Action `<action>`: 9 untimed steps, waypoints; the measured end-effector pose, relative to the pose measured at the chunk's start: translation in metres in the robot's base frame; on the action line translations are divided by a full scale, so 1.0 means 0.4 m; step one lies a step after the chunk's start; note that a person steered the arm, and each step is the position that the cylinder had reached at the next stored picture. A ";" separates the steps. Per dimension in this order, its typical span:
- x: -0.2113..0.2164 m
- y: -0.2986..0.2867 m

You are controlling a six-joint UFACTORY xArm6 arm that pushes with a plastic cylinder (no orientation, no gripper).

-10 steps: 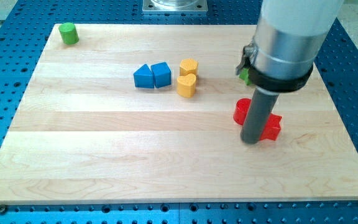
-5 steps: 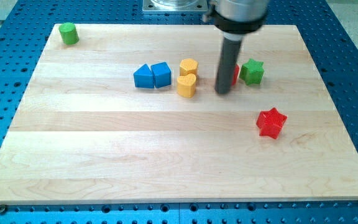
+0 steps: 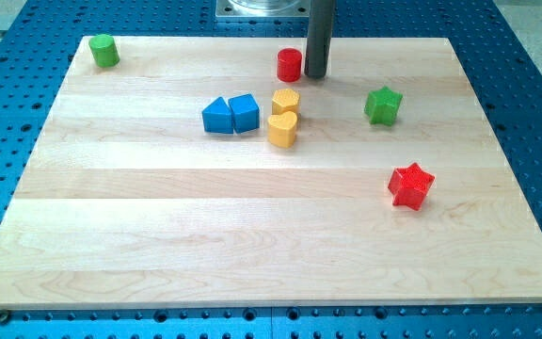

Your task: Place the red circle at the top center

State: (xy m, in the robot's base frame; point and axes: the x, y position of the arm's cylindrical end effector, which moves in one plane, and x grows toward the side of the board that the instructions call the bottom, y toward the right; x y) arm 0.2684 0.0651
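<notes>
The red circle (image 3: 290,65) stands near the top centre of the wooden board (image 3: 158,235), close to its top edge. My tip (image 3: 315,75) rests just to the right of the red circle, touching it or nearly so. The rod rises straight up out of the view's top.
Two yellow blocks (image 3: 284,116) sit below the red circle, with two blue blocks (image 3: 231,114) to their left. A green star (image 3: 383,104) lies at the right, a red star (image 3: 411,185) lower right, and a green cylinder (image 3: 104,50) at the top left corner.
The red circle went from beside the red star, up and left past the green star, to the top centre. My tip moved with it. The other blocks stayed put.
</notes>
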 end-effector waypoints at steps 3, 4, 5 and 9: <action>0.058 -0.218; 0.011 -0.200; 0.066 -0.191; 0.033 -0.099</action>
